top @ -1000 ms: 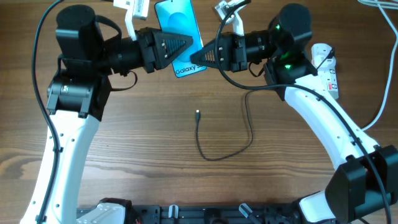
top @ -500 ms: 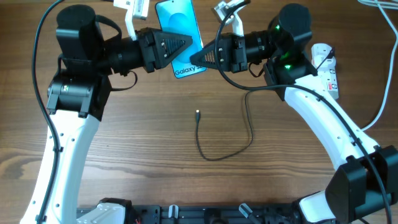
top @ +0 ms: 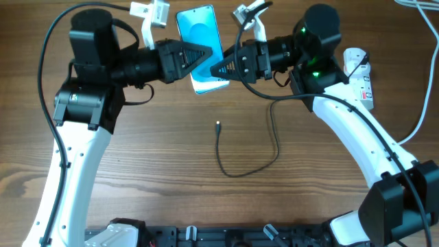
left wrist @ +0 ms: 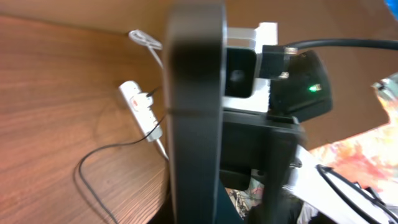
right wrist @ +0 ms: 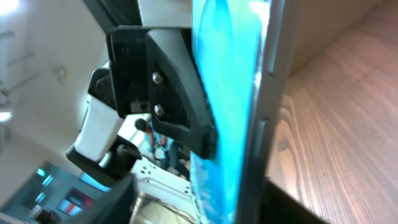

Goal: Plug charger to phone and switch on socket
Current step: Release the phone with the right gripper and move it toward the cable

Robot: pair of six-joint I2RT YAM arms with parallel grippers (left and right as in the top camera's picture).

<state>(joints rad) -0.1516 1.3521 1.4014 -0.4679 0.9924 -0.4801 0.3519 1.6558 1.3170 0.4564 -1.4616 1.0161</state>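
Observation:
The phone (top: 198, 31), its turquoise screen lit, hangs above the table's far middle between both grippers. My left gripper (top: 204, 56) is shut on the phone (left wrist: 193, 106), which appears edge-on and dark in the left wrist view. My right gripper (top: 218, 68) stands open, with a jaw on either side of the phone's (right wrist: 230, 93) lower end and a gap on one side. The charger's connector tip (top: 217, 124) lies free on the wood. Its thin black cable (top: 236, 174) loops right and up towards the white socket (top: 361, 77) at the far right, also visible as the socket (left wrist: 142, 111).
A thicker white cable (top: 426, 103) runs down the table's right edge beyond the socket. The black charger cable (left wrist: 93, 186) curls across the wood near the socket. Both arms meet over the far middle.
My left gripper has shut on the phone and my right gripper has opened. The phone has shifted slightly towards the near edge. The cable has not moved.

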